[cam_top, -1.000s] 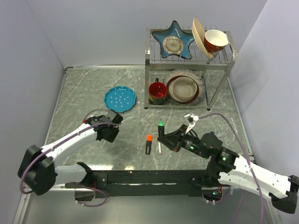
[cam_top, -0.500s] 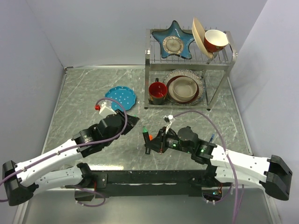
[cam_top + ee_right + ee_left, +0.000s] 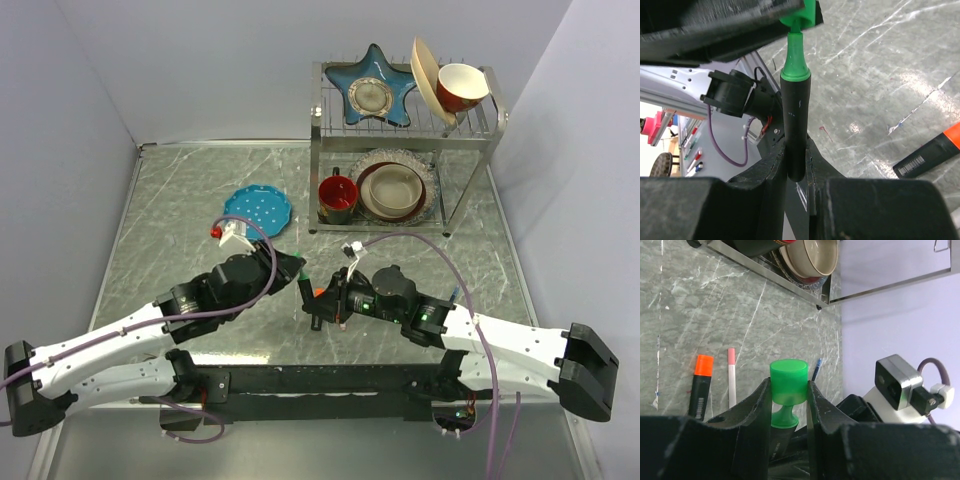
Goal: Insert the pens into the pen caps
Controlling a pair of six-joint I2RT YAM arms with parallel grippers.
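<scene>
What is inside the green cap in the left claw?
The green tip of the black marker, in the right claw, meets the open end of the green cap. Its wall hides how deep it goes.

The left hand (image 3: 294, 268) and the right hand (image 3: 322, 307) are close together, tip to tip, over the worktop (image 3: 170, 230). A blue plate (image 3: 258, 209) lies farther back, beside the dish rack (image 3: 315, 170).

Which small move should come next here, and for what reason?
Probably push the marker straight along its axis, deeper into the green cap. The left jaws grip the cap, the right jaws grip the marker, and its green tip is lined up at the cap's mouth, yet most of the tip is exposed, so it seems not seated.
</scene>
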